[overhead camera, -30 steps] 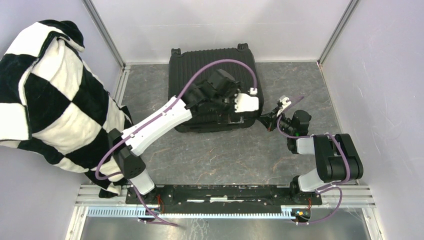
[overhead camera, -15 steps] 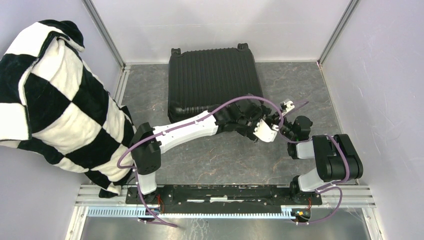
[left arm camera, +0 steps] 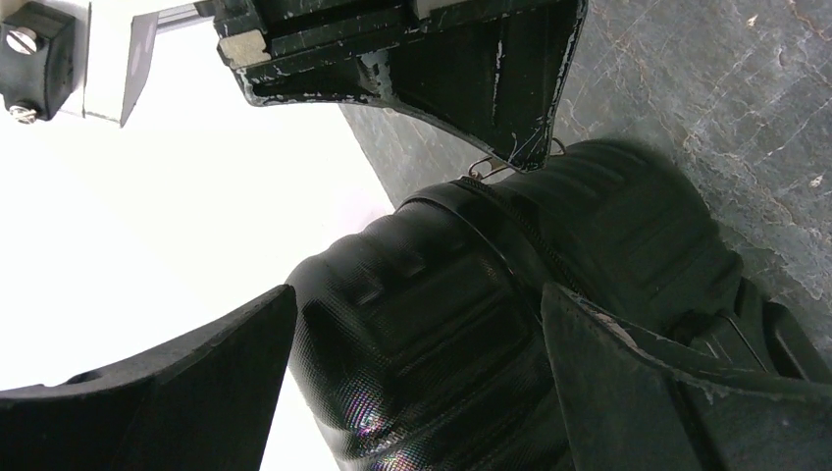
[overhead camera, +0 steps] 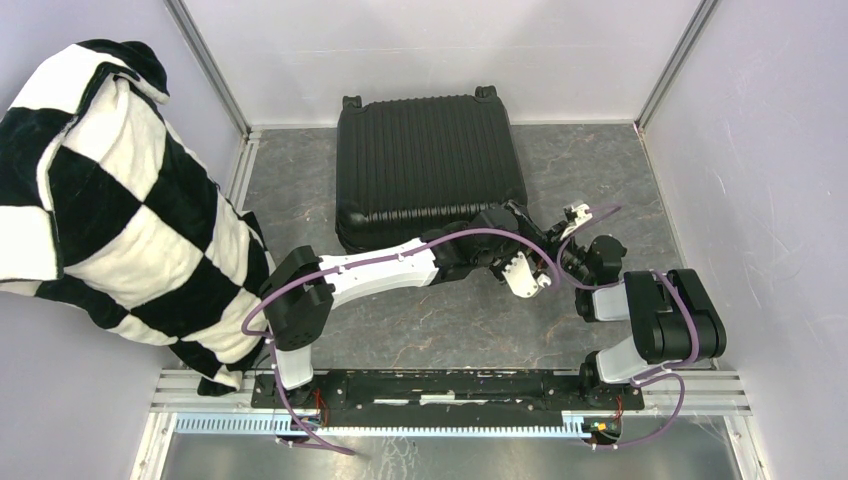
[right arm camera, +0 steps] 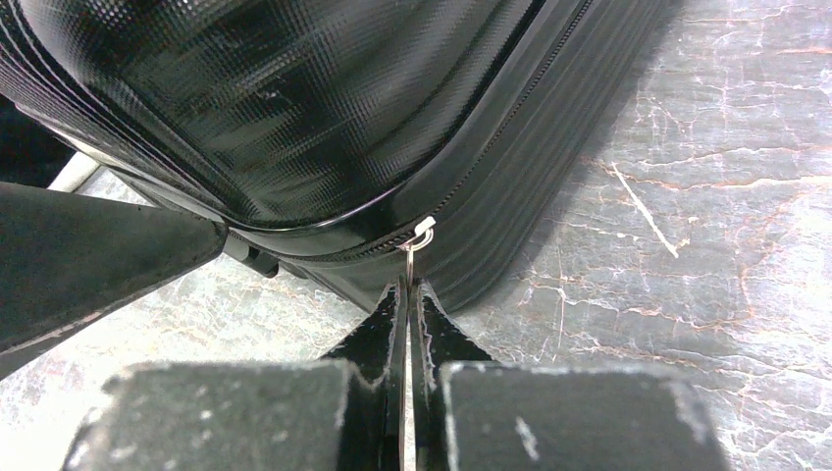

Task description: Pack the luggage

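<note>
The luggage (overhead camera: 425, 165) is a black ribbed hard-shell suitcase lying flat and closed at the back of the table. My right gripper (overhead camera: 552, 254) is at its near right corner, shut on the small metal zipper pull (right arm camera: 412, 253). In the right wrist view the pull runs down between the closed fingers of that gripper (right arm camera: 409, 294), below the shell (right arm camera: 294, 98). My left gripper (overhead camera: 518, 248) stands open around the same corner. In the left wrist view the rounded shell (left arm camera: 608, 216) fills the gap between the spread fingers of the left gripper (left arm camera: 417, 294), without visible contact.
A large black-and-white checkered blanket (overhead camera: 110, 200) hangs over the left wall and down to the table's near left corner. Purple-grey walls close the table at the back and right. The two arms' wrists sit close together at the suitcase corner.
My left gripper has dropped a little and turned at the suitcase's near right corner beside the right gripper. The right gripper has stayed shut on the zipper pull.
</note>
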Action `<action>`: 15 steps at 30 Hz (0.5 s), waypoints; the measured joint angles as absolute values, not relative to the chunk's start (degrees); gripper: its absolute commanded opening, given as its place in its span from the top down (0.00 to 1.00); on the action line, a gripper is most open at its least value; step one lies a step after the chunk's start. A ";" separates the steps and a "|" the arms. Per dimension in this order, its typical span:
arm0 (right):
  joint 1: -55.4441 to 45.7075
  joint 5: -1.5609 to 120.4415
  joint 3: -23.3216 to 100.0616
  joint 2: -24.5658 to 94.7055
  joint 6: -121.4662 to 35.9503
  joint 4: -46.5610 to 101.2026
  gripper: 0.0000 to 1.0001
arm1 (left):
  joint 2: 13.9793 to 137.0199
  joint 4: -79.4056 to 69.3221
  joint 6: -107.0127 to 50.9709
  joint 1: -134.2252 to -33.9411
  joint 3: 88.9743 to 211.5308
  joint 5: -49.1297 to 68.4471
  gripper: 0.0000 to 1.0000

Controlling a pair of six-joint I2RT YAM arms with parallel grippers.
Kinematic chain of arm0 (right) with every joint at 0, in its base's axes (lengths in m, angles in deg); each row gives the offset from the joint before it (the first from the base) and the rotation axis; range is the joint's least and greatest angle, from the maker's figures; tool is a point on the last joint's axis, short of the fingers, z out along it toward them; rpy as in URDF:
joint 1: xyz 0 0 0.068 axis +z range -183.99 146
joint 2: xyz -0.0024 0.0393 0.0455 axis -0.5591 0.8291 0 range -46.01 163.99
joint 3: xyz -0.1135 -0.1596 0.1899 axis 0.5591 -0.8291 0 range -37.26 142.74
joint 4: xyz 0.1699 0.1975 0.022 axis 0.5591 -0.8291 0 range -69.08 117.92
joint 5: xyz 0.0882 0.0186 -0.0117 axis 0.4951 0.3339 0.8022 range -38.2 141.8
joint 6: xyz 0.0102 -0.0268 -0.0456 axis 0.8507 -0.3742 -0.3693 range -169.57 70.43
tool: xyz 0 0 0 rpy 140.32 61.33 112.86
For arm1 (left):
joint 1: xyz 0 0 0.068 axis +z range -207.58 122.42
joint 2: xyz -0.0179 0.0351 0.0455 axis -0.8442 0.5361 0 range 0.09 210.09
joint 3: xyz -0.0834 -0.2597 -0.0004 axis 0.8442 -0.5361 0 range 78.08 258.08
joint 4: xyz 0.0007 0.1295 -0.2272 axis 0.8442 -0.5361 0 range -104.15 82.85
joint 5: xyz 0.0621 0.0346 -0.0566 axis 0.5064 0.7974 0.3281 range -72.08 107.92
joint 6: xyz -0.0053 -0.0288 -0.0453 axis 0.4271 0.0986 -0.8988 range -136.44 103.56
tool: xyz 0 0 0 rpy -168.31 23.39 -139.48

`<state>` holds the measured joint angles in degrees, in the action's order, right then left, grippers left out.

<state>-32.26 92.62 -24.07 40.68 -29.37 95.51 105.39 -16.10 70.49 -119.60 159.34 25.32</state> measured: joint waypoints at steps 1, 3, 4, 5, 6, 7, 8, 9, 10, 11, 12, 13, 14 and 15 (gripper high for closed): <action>-32.26 92.49 -24.18 40.66 -29.32 95.64 1.00 | 105.39 -16.10 70.67 -119.60 159.34 25.41 0.00; -32.26 92.18 -24.53 40.51 -29.23 96.23 1.00 | 105.39 -16.07 70.80 -119.56 159.34 25.54 0.00; -32.26 92.05 -24.71 40.42 -29.17 96.47 1.00 | 105.39 -16.12 70.87 -119.54 159.38 25.54 0.00; -32.26 91.94 -24.77 40.33 -28.99 96.65 1.00 | 105.39 -16.25 70.89 -119.49 159.47 25.56 0.00; -32.26 91.83 -24.90 40.33 -28.78 96.93 1.00 | 105.39 -16.40 70.89 -119.41 159.62 25.54 0.00; -32.26 91.74 -25.04 40.31 -28.60 97.26 1.00 | 105.39 -16.53 70.89 -119.30 159.77 25.52 0.00; -32.26 91.68 -25.19 40.31 -28.36 97.61 1.00 | 105.37 -16.75 70.89 -119.17 159.97 25.49 0.00; -32.26 91.61 -25.32 40.29 -28.23 97.87 1.00 | 105.37 -17.04 70.87 -119.03 160.21 25.43 0.00; -32.26 91.59 -25.43 40.29 -28.10 98.13 1.00 | 105.37 -17.36 70.87 -118.95 160.49 25.38 0.00; -32.26 91.59 -25.63 40.23 -27.92 98.26 1.00 | 105.37 -17.71 70.87 -118.86 160.93 25.43 0.00; -32.24 91.48 -25.80 40.09 -27.86 98.42 1.00 | 105.37 -17.78 70.87 -118.71 161.61 25.69 0.00; -32.13 91.26 -26.02 39.79 -27.81 98.59 1.00 | 105.35 -17.89 70.60 -118.47 162.48 25.45 0.00; -32.06 90.85 -26.15 39.37 -27.81 98.66 1.00 | 105.26 -18.00 70.56 -118.34 163.10 25.30 0.00; -31.95 90.63 -26.28 38.98 -27.81 98.72 1.00 | 105.17 -18.08 70.54 -118.29 163.71 25.34 0.00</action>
<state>-31.95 90.63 -26.28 38.98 -27.81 98.72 105.17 -18.08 70.54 -118.29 163.71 25.34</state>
